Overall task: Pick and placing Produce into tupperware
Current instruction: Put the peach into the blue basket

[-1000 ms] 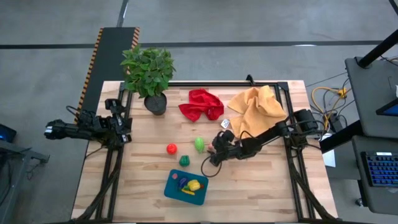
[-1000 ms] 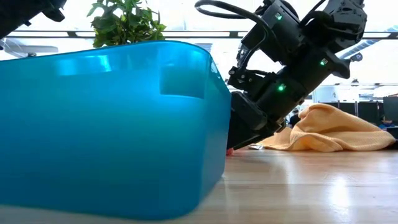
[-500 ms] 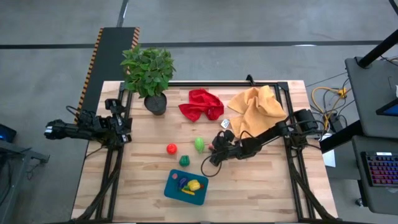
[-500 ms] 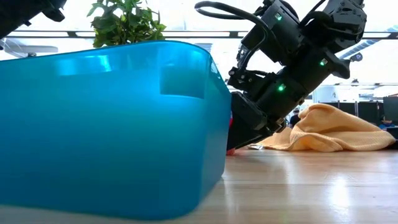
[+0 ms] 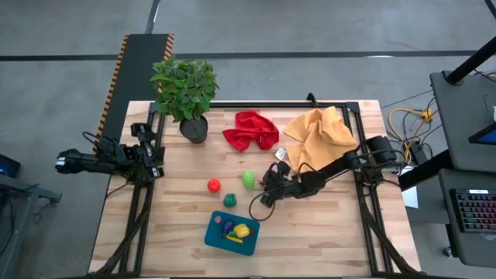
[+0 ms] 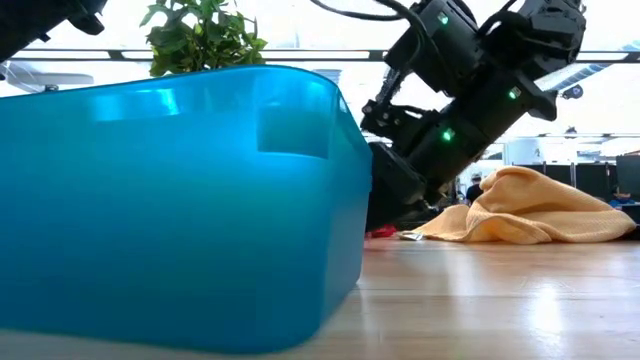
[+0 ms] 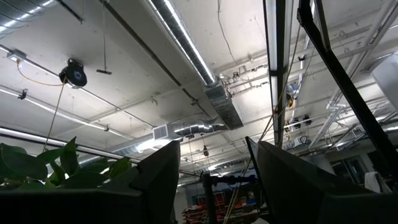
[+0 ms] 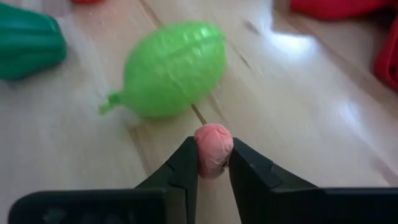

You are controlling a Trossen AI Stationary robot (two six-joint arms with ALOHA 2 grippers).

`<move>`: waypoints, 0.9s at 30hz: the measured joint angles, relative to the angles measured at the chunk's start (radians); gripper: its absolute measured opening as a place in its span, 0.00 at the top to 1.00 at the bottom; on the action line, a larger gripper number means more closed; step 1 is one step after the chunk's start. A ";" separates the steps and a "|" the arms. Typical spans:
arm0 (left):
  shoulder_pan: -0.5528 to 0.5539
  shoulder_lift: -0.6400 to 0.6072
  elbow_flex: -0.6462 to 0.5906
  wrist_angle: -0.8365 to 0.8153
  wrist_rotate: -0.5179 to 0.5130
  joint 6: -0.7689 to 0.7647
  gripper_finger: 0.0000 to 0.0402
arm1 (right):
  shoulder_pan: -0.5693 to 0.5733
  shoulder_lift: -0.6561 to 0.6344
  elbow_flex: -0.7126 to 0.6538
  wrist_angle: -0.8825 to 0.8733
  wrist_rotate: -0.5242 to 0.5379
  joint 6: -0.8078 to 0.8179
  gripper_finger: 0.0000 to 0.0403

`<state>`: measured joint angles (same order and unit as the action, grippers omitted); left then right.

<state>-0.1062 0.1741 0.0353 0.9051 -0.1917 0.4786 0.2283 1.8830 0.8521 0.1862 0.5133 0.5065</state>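
Right gripper [image 8: 213, 163] pinches a pink piece [image 8: 213, 148] mid-table, just right of the light green piece [image 8: 171, 68]. Left gripper [image 7: 212, 180] parked at left edge, fingers apart, empty.

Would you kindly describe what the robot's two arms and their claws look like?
Both arms are dark, jointed and boxy. The right arm carries small green indicator lights and a looping black cable. The right claw has two flat, black, tapered fingers; the left claw shows two broad dark fingers.
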 joint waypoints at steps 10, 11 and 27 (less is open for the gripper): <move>0.000 0.000 0.000 0.000 0.000 0.000 0.50 | 0.000 -0.079 0.143 -0.234 -0.015 -0.062 0.84; 0.000 0.000 0.000 0.000 0.000 0.000 0.50 | 0.001 -0.092 0.164 -0.279 -0.019 -0.063 0.84; 0.000 0.000 0.000 0.000 -0.002 0.000 0.50 | 0.112 -0.125 0.472 -0.383 -0.158 -0.043 0.84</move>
<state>-0.1059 0.1741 0.0349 0.9047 -0.1932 0.4786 0.3406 1.7577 1.3242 -0.1971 0.3557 0.4635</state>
